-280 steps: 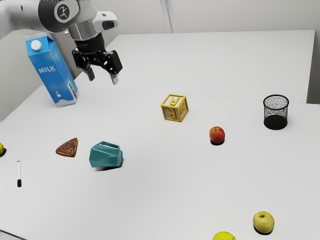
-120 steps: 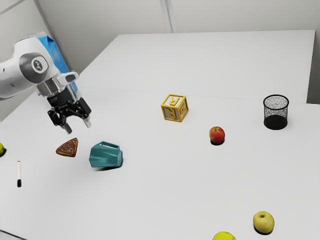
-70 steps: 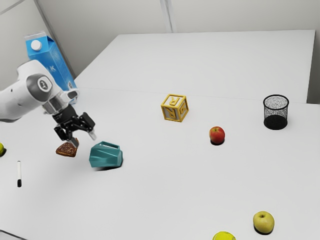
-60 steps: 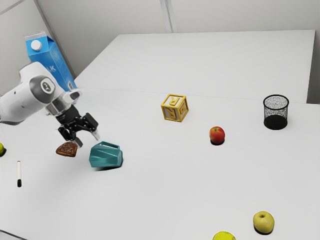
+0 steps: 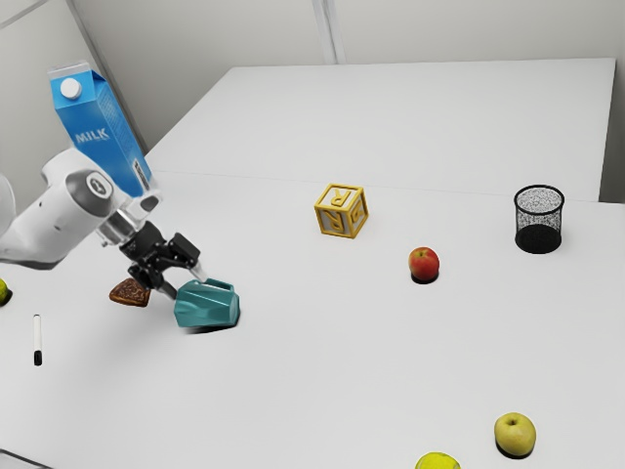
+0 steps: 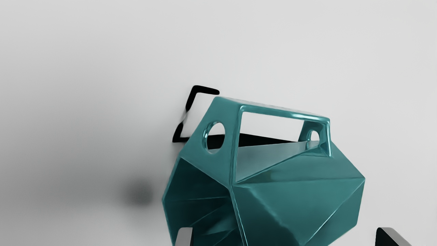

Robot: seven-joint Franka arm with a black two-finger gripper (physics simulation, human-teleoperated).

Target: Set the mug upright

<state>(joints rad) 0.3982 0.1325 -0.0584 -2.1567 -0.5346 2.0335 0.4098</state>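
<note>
End effector wide, mug on its side just below, on the surface; one fingertip overlaps the open mouth, gap btwn. the other & closed end. Mug glossy teal, faceted, w/ angular handle. Brown wedge nearby; surface matte, lt. gray.
</note>
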